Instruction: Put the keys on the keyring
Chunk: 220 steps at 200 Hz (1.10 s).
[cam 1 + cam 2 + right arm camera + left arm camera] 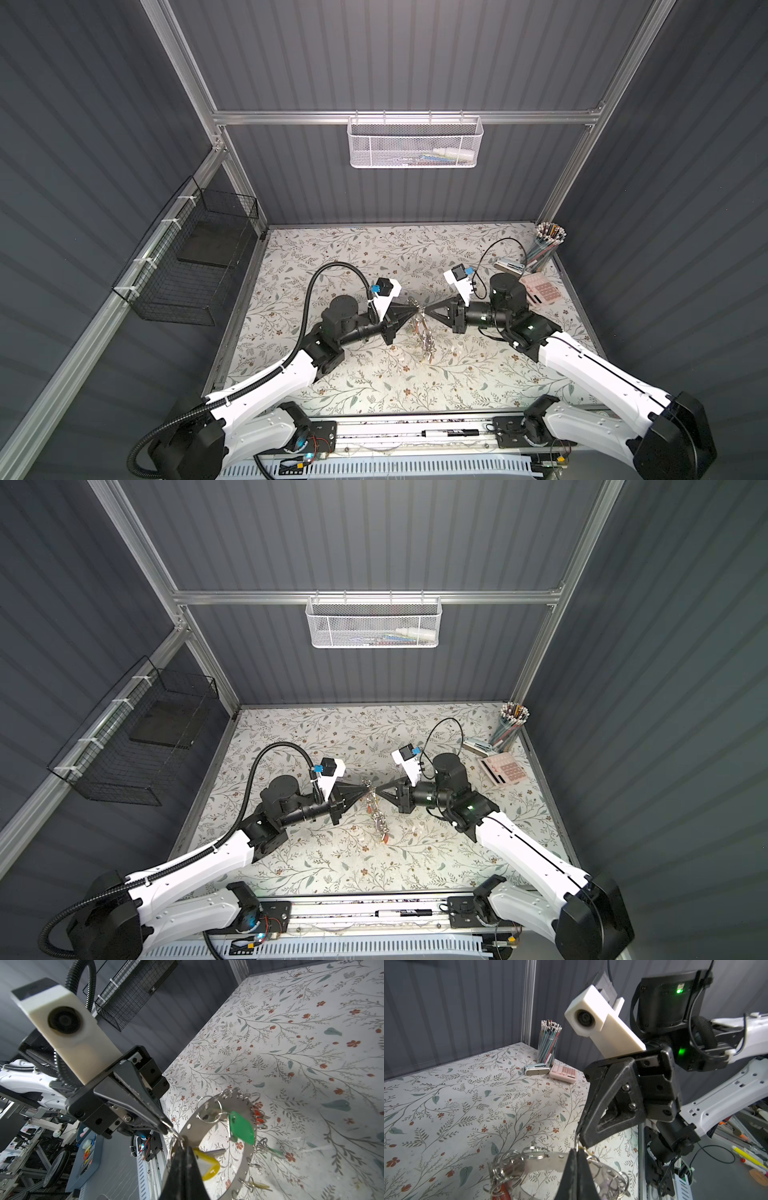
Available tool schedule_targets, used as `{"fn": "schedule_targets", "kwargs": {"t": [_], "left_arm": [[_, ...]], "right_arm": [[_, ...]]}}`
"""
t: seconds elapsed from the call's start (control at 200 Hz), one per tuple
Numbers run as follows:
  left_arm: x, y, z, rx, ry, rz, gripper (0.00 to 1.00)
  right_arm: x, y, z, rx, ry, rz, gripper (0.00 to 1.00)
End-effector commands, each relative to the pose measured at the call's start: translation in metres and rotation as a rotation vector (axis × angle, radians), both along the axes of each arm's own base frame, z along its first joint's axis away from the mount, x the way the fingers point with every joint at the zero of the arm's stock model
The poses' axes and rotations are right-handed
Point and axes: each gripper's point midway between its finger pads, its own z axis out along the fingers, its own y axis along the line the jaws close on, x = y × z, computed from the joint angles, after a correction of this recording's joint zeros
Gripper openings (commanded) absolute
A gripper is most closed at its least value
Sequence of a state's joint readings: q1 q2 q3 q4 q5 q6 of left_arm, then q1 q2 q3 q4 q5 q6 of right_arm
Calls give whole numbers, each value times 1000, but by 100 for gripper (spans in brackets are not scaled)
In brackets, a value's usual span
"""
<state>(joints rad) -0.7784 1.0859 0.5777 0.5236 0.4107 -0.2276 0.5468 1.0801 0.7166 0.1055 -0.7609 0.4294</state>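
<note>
Centre of bench (pixel 353 386): keyring (pixel 546 1160) aloft, dangling toward 6 o'clock.
Left end effector (pixel 576 1152): clenched on keyring band.
Right end effector (pixel 184 1148): clenched on split ring (pixel 171 1148).
Progress: I see red keys (pixel 258 1114), green key (pixel 242 1129) hung; yellow key (pixel 208 1165) seems mid-threading.

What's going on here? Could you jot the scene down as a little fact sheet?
surface: floral table
left gripper: shut, pinching the keyring at its rim
right gripper: shut, pinching a key's small split ring beside the rim
keyring: held up between the two tips
keys: green tag, yellow tag and red tags dangle at the hoop
far right corner: pencil cup, stapler, pink calculator
</note>
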Motion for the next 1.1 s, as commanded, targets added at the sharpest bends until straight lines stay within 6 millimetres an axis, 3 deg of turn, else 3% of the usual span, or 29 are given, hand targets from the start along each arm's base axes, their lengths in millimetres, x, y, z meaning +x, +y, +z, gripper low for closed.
{"fn": "schedule_targets", "kwargs": {"t": [0.0,0.33,0.535,0.775,0.955,1.096], "left_arm": [[-6,4,58,-201,-116,-6,0],[-9,1,76,-308,-125,-42,0],[-4,2,73,-329,-104,-23,0],[-1,2,71,-341,-92,-7,0],[2,-2,69,-339,-76,-15,0],[0,-5,71,-355,-68,-39,0]], "right_arm": [[-4,1,2,22,20,36,0],[-6,1,1,15,25,47,1],[-7,-4,13,19,-13,25,13],[1,-29,13,-8,-26,-84,22],[1,-51,36,15,-85,-173,29],[-6,-49,61,49,-144,-135,36]]}}
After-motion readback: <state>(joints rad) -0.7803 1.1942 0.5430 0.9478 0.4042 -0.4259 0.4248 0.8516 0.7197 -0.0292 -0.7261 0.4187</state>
